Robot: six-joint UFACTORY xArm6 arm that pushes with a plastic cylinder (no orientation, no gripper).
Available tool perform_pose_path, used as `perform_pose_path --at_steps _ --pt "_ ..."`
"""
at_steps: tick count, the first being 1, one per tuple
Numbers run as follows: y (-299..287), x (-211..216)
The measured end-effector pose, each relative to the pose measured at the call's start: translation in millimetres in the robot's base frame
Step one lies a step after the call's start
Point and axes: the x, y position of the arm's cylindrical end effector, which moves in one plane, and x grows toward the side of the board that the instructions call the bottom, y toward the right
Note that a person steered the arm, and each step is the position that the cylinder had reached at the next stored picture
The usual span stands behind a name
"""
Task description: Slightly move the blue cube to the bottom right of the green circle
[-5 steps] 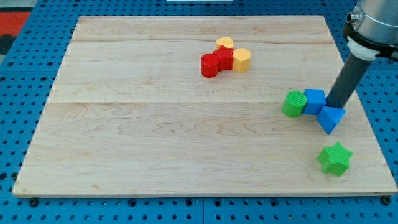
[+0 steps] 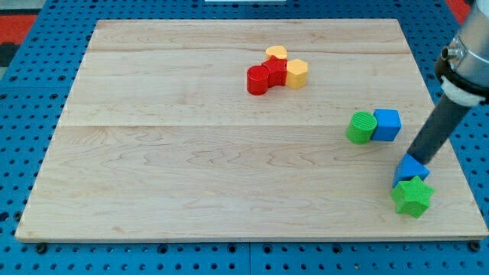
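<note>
two blues: my tip (image 2: 419,160) touches the blue triangle (image 2: 411,169); blue cube (image 2: 386,124) beside green circle (image 2: 361,127); no pincer.

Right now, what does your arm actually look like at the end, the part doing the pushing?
A straight dark grey rod hangs from a silver-grey metal cylinder with a white band and a black ring. My tip is plain and blunt, with no claws. No cables or markings show.

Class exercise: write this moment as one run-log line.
my tip: on blue triangle | blue triangle: touching green star | blue cube: right of green circle
</note>
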Motion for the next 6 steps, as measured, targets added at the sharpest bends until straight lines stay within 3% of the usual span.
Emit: perform_pose_path --at_steps 1,2,6 --pt "5 -74" --pt "5 -121" --pt "-13 -59"
